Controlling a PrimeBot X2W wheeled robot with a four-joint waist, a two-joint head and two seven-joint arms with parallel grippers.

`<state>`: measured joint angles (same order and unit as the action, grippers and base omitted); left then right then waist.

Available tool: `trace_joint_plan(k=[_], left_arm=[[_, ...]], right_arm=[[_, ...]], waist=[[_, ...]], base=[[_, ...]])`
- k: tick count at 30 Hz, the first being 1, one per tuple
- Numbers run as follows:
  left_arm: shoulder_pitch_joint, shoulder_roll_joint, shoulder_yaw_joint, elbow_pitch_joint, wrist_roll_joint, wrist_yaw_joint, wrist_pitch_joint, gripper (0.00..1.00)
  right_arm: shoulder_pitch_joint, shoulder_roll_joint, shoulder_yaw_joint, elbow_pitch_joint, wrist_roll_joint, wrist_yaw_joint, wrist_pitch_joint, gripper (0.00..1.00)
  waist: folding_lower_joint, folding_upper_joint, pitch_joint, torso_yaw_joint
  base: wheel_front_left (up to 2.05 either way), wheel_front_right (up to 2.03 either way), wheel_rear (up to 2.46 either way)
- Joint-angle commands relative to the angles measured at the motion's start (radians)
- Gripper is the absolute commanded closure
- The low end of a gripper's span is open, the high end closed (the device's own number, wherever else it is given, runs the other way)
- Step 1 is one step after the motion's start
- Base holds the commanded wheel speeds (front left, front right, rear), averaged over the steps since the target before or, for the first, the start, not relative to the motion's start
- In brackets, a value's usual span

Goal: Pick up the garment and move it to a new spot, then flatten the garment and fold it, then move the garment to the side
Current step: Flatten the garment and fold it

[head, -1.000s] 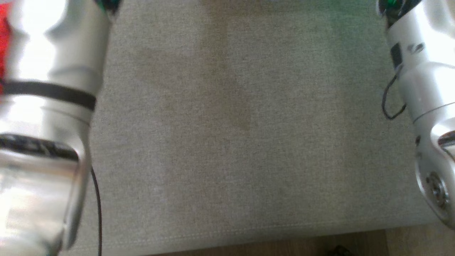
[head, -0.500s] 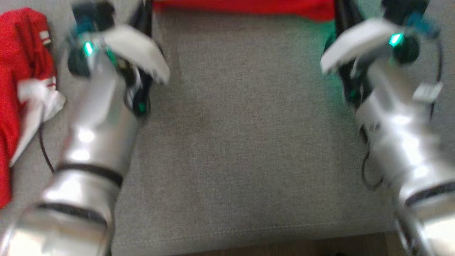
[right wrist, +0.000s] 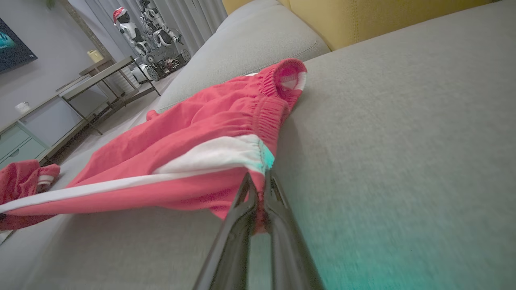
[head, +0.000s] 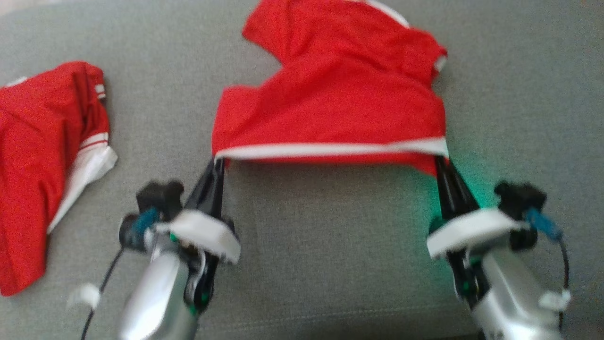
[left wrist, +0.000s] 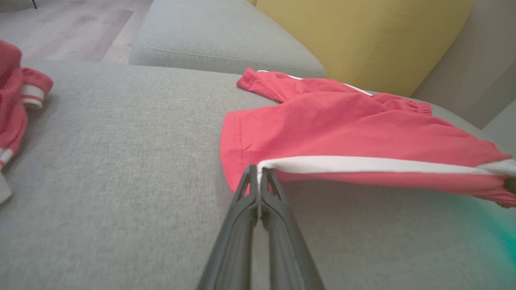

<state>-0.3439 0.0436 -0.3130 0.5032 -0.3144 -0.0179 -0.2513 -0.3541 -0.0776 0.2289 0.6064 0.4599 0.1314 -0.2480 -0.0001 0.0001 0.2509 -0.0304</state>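
Garment (head: 339, 94) (left wrist: 342, 133) (right wrist: 193, 137): red shorts with a white side stripe, on the grey sofa seat (head: 330, 245), towards the far middle of the head view. The far part lay on the fabric. The near edge, along the white stripe, was raised off the seat and pulled into a nearly straight line between my two hands.

My left hand (head: 218, 163) (left wrist: 259, 171): fingers pressed together, clamped on the left end of the white stripe, at the hem corner. A fold of red cloth hung just beyond the tips.

My right hand (head: 439, 163) (right wrist: 258, 179): fingers together as well, pinching the opposite corner, where the stripe met the gathered elastic waistband. A green glow fell on the seat beside it.

Both hands pointed away from me, well apart, one at each end of the stripe.

A second red garment (head: 42, 156) (left wrist: 16, 100) (right wrist: 24, 179) with white trim lay crumpled on the seat at my far left, well apart from the first and touched by neither hand.

Behind the seat stood a yellow back cushion (left wrist: 363, 36) (right wrist: 383, 16), with a grey cushion (left wrist: 217, 36) next to it.
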Motion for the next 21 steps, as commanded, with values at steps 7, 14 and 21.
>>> trace_joint_plan(k=[7,14,21], left_arm=[[0.235,0.056,0.053,-0.231,0.014,0.053,-0.009,1.0],[0.41,0.088,0.055,-0.429,0.012,0.104,0.057,1.0],[0.423,0.113,0.047,-0.543,0.01,0.104,0.109,1.0]], right_arm=[[0.236,0.012,-0.019,-0.202,-0.057,-0.001,0.009,1.0],[0.438,0.023,-0.058,-0.401,-0.102,-0.001,0.104,1.0],[0.504,0.027,-0.094,-0.549,-0.125,-0.001,0.2,1.0]], waist=[[0.0001,-0.0001,-0.099,-0.005],[0.0001,-0.0001,-0.152,-0.006],[0.0001,-0.0001,-0.153,-0.013]], base=[[0.0,0.0,0.0],[0.0,0.0,0.0],[0.0,0.0,0.0]])
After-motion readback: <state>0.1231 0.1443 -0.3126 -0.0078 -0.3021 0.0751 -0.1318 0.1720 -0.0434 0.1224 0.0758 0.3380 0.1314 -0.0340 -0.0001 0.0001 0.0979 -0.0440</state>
